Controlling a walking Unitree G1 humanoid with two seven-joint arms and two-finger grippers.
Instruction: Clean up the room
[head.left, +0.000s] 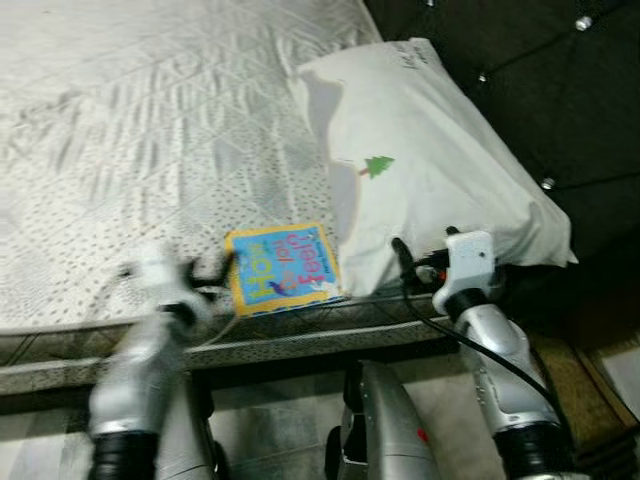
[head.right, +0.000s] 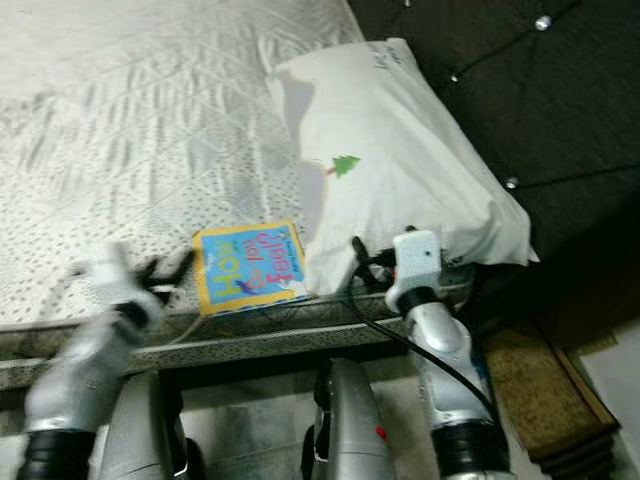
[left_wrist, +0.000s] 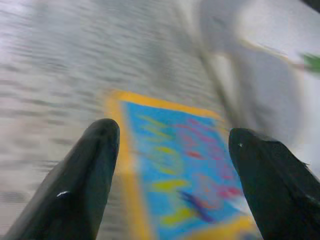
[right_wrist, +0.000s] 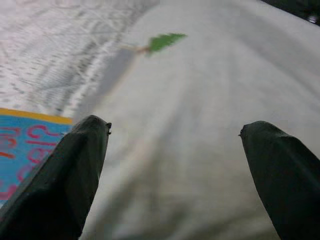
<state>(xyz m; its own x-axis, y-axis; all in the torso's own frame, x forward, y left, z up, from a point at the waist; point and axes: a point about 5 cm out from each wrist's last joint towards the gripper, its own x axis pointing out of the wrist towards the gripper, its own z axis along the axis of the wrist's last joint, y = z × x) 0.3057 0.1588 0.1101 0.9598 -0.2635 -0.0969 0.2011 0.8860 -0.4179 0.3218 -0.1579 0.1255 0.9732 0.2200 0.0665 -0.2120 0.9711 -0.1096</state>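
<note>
A bed (head.left: 150, 120) with a pale, quilted, speckled mattress cover takes up most of the room in front of me, its patterned edge (head.left: 300, 335) running along the near side. At its head stands a dark padded headboard (head.left: 540, 90) studded with shiny buttons. Below the bed the floor is pale tile (head.left: 270, 420), and a brownish bedside cabinet stands beside the headboard end.
</note>
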